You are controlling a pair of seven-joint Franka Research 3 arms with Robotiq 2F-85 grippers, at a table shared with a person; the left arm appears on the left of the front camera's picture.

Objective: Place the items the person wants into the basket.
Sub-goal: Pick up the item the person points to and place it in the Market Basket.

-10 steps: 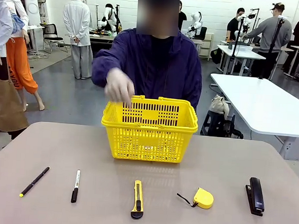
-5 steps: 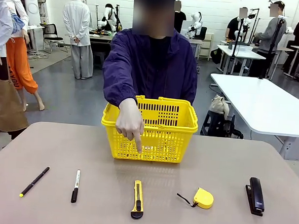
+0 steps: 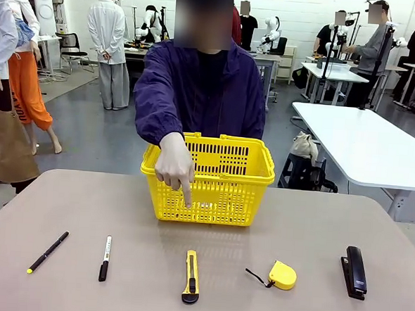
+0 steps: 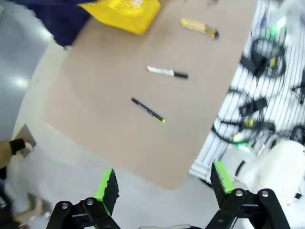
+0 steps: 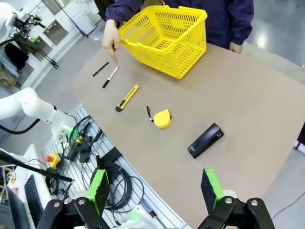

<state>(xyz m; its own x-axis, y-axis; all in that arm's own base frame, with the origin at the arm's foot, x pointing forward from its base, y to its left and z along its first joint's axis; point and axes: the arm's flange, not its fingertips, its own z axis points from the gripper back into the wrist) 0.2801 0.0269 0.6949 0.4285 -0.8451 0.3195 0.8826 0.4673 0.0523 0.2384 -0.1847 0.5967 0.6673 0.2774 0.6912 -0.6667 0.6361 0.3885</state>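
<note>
Five small tools lie in a row on the near half of the table [image 3: 316, 225], well apart from each other. From the robot's left they are the thin black pen [image 3: 47, 252] with a yellow tip, the black marker [image 3: 105, 258], the yellow-and-black utility knife [image 3: 191, 276], the yellow tape measure [image 3: 282, 275] and the black stapler [image 3: 355, 272]. The yellow basket [image 3: 207, 177] stands upright beyond them at the far middle of the table, directly in front of the person [image 3: 197, 91].

The person's arm is stretched forward past the basket's left rim. The hand [image 3: 174, 163] hangs with the index finger extended downward and the remaining fingers curled. I cannot tell which tool the finger singles out. In the right wrist view, the person's other hand [image 5: 235, 47] rests at the far table edge.

The left gripper [image 4: 164, 181] hangs high beyond a corner of the table, jaws spread wide with nothing between them. The right gripper [image 5: 155, 188] is raised above the table's near edge, jaws likewise released and empty.
</note>
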